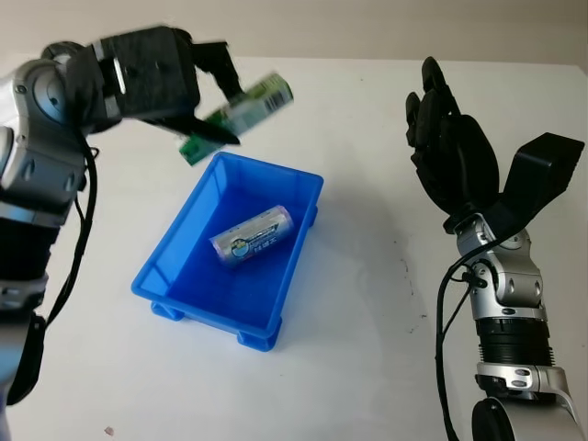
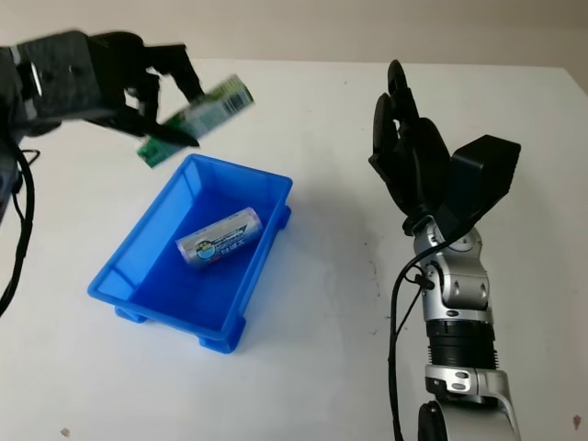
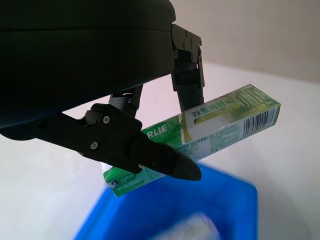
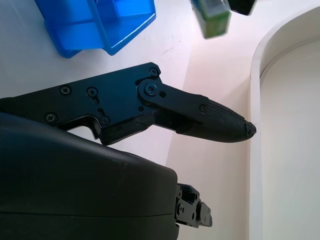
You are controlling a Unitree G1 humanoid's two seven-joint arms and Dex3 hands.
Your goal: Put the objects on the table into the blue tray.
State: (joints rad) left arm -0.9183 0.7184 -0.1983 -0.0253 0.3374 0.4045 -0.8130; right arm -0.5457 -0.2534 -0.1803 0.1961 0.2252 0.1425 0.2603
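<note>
While the left hand (image 1: 175,83) clamps a green toothpaste box (image 1: 241,115) above the blue tray's (image 1: 276,294) far end, a wrapped roll (image 1: 252,234) lies inside; the right hand (image 1: 450,152) hangs open over the table's right side.

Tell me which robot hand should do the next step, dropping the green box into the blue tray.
Left. The left robot hand already grips the green box just above the blue tray's far rim. The right robot hand is open, off to the side.
</note>
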